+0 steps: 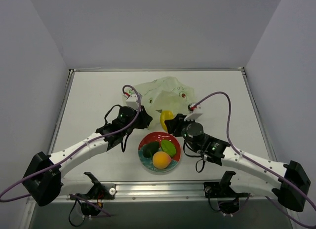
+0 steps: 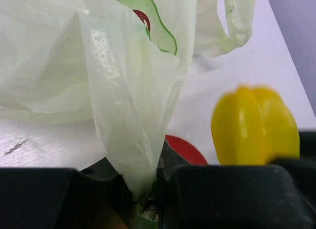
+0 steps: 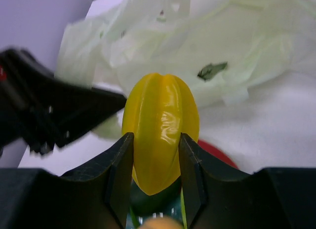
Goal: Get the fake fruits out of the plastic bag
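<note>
nearest me, the plate [image 1: 148, 138] sits between the two arms, close to the table's [image 1: 94, 95] near edge. three of the fake fruits lie in it: the orange fruit [image 1: 161, 160] at the front, the dark green fruit [image 1: 150, 149] and the light green fruit [image 1: 169, 147] side by side behind it.

just past the plate's far rim, the right gripper [image 1: 170, 123] has its jaws part-way in and clamped on the yellow fruit [image 1: 166, 118]. the right wrist view shows a finger [image 3: 120, 167] pressed on each flank of the ribbed fruit, which is outside the bag. the left gripper [image 1: 143, 118] is just beside it, nearly pinched shut on a fold of the plastic bag [image 1: 160, 93]. in the left wrist view the film [image 2: 133, 115] rises tent-like from between the jaws.

room is tight in the middle, with both grippers, the fruit and the bag's near edge crowded together. bare tabletop shows on either side, out to the left and right edges. the bag lies crumpled at far centre, a strip of table between it and the back edge, and walls [image 1: 148, 31] close off three sides.

the bag's print is a green curved outline around a dark red spot [image 2: 142, 17] — i can't read any lettering on it.
</note>
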Controlling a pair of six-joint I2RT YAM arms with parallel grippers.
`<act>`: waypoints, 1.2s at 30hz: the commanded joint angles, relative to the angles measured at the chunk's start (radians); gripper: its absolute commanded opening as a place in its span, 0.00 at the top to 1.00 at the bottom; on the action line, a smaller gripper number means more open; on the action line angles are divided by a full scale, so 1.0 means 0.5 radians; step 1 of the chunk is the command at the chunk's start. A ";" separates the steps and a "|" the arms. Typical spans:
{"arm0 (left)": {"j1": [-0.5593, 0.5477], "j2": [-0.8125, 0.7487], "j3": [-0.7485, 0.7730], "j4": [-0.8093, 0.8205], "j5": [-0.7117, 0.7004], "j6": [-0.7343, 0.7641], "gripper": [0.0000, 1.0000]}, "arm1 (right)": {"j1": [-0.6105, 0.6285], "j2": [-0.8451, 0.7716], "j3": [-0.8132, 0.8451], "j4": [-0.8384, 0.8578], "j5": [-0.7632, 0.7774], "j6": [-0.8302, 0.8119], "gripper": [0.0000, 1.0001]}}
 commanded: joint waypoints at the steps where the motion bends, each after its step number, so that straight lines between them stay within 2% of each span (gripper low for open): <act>1: 0.061 -0.037 0.003 0.155 0.081 -0.035 0.87 | 0.127 -0.383 -0.146 -0.476 -0.007 0.111 0.84; 6: 0.113 -0.055 -0.064 0.247 0.148 -0.062 0.87 | 0.342 -0.771 -0.391 -0.919 0.104 0.369 0.84; 10: 0.122 -0.064 -0.101 0.278 0.176 -0.084 0.87 | 0.431 -0.913 -0.527 -0.968 0.095 0.482 0.83; 21: 0.122 -0.113 -0.116 0.250 0.207 -0.090 0.87 | 0.428 -0.673 -0.573 -0.873 0.174 0.510 0.84; 36: 0.119 -0.086 -0.135 0.284 0.219 -0.108 0.86 | 0.434 -0.477 -0.726 -0.429 0.218 0.593 0.83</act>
